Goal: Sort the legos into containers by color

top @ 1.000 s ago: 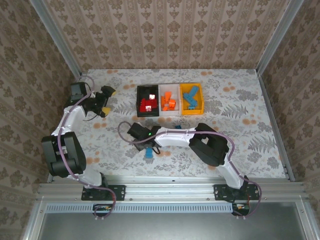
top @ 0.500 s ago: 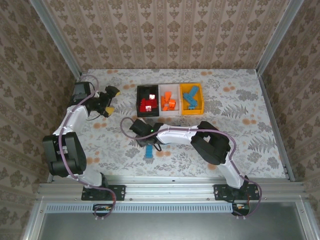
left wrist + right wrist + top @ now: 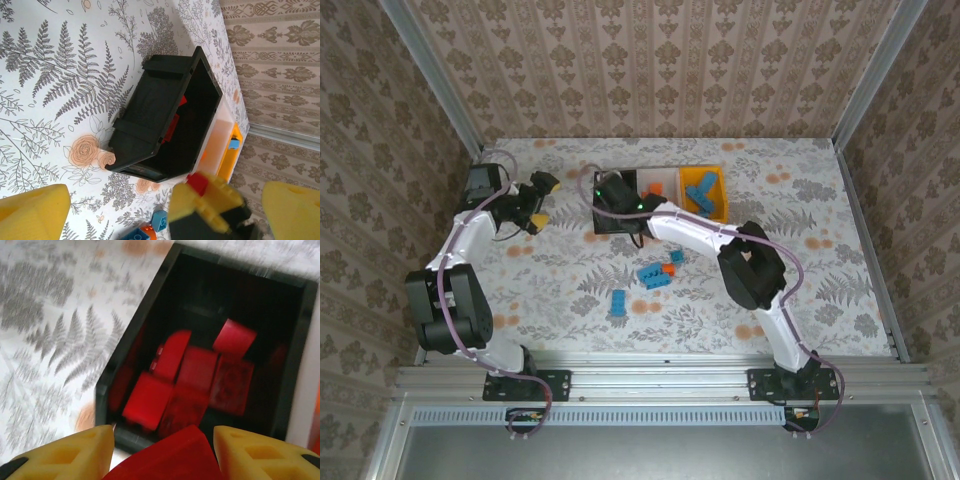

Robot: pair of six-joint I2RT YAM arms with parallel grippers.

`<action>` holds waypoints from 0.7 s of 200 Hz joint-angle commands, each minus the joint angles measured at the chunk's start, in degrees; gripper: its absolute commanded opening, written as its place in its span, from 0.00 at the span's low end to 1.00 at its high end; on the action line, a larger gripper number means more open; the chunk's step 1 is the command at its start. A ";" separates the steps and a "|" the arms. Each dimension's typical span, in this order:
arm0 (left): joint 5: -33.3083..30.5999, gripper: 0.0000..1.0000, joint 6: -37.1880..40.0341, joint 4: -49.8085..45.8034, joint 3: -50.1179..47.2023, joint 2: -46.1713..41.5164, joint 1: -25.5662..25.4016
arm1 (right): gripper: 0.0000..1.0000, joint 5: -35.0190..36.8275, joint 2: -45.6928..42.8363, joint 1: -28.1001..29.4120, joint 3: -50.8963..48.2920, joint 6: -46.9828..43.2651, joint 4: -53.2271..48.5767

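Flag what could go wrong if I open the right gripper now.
1. The red brick in the right gripper seems to hang over the black bin's near rim, not its middle. Dropped here, it may hit the rim and bounce out.
2. The blue and orange bricks lie on the table close beside the right arm. A low retreat could scatter them.

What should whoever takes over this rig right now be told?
Left gripper open, empty, over the table's left side.
Right gripper: fingers shut on a red lego above the black bin.
Done: red legos in the black bin, orange legos in the white bin, blue legos in the yellow bin.
To do: release the red lego; sort a lone blue lego and a blue-and-orange cluster loose on the table.
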 commanded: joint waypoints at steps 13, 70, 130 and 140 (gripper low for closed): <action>2.52 1.00 0.58 1.46 0.41 1.51 -3.06 | 0.43 0.54 5.78 -1.45 8.66 -3.84 -6.23; 2.45 1.00 1.24 1.12 0.70 1.52 -6.01 | 0.57 -1.53 14.45 -3.23 22.57 -5.60 -13.44; 2.39 1.00 1.12 1.12 0.61 1.19 -6.18 | 0.72 2.29 7.17 -2.88 18.67 -5.19 -11.56; 2.36 1.00 1.13 1.12 0.62 1.01 -6.26 | 0.72 3.08 5.72 -2.85 17.88 -5.38 -12.15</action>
